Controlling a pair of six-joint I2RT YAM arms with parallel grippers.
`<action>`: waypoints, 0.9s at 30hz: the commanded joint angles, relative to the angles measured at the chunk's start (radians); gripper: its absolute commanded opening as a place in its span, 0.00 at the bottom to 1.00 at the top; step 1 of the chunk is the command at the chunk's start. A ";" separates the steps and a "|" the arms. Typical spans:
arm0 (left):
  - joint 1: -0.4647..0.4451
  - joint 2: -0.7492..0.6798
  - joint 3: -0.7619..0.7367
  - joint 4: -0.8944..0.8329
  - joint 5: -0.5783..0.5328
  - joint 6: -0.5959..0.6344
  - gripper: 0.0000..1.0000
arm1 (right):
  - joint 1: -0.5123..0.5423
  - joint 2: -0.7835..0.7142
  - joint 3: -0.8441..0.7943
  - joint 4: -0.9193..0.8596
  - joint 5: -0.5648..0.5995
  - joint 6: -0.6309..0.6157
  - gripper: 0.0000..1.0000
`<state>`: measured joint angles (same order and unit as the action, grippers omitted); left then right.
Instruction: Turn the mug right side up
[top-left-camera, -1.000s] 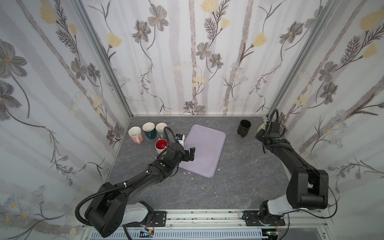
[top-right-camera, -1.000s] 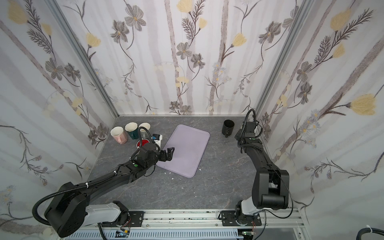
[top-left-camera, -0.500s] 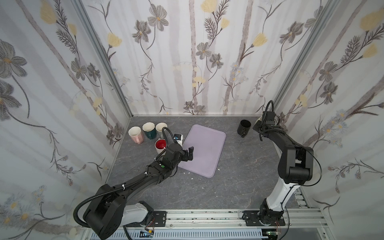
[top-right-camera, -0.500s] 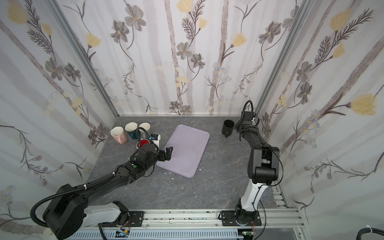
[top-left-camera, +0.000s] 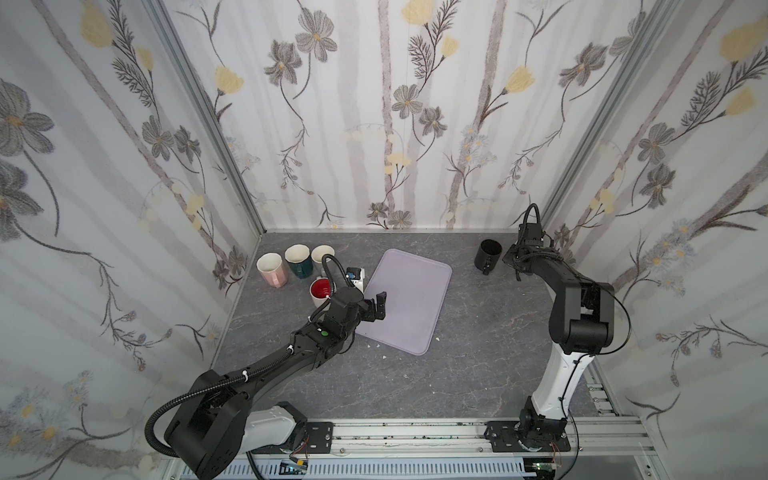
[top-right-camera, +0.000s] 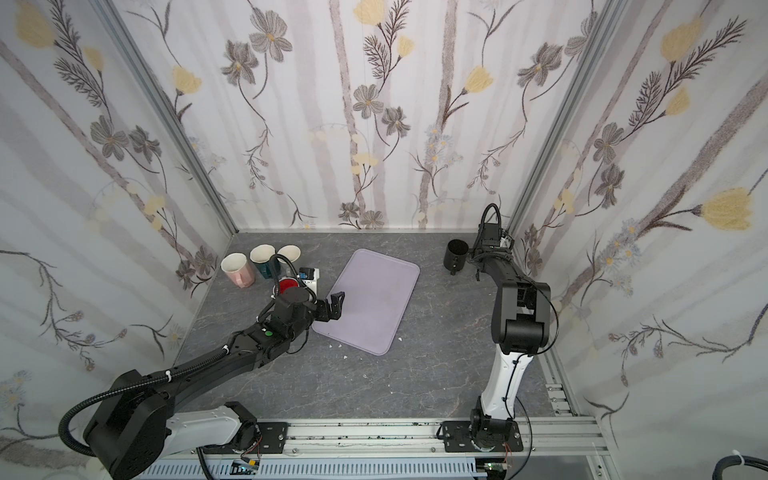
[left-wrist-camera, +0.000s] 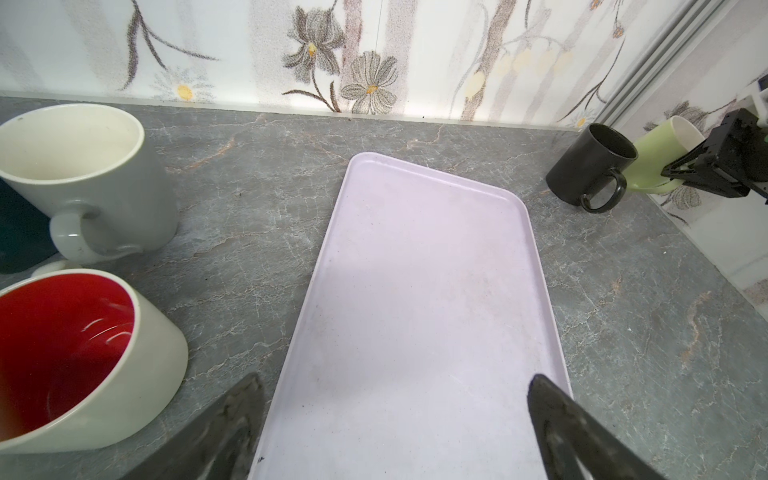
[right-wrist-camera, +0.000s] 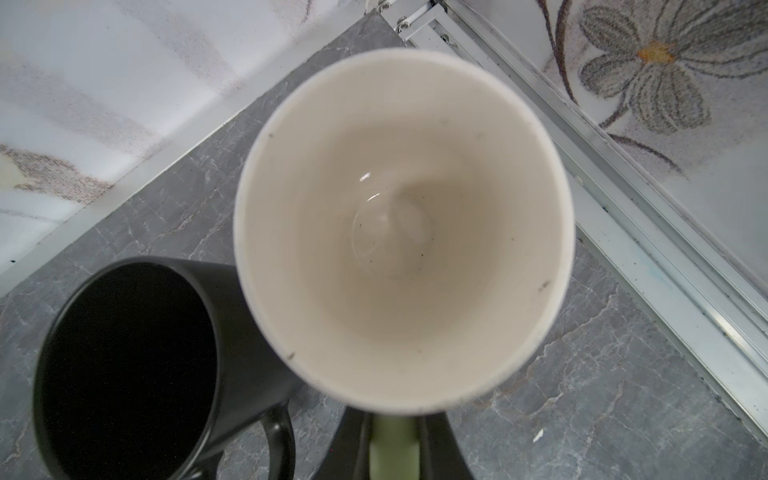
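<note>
Right wrist view: right end effector (right-wrist-camera: 392, 451) clamps green mug (right-wrist-camera: 403, 224) by handle, grip partly cropped; left end effector (left-wrist-camera: 392, 388) agape.

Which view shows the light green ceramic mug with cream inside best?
The right wrist view: the light green ceramic mug fills it, mouth toward the camera, handle in the right gripper. The left wrist view shows it small; both top views hardly show it.

green mug (left-wrist-camera: 649, 163), black mug (left-wrist-camera: 584, 172), lilac tray (left-wrist-camera: 415, 291)
</note>
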<state>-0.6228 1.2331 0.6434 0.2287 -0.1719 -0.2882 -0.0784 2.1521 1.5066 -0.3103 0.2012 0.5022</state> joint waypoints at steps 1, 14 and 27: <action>0.001 -0.001 -0.002 0.024 -0.012 -0.006 1.00 | 0.001 0.002 0.015 0.059 0.023 -0.016 0.05; 0.004 -0.012 -0.005 0.021 -0.019 -0.004 1.00 | 0.011 -0.073 -0.040 0.108 0.004 -0.022 0.95; 0.160 -0.064 -0.005 -0.008 -0.100 -0.023 1.00 | 0.064 -0.601 -0.837 0.946 0.078 -0.135 0.99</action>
<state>-0.5049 1.1870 0.6399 0.2153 -0.2211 -0.2920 -0.0303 1.6539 0.8215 0.2359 0.2031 0.4236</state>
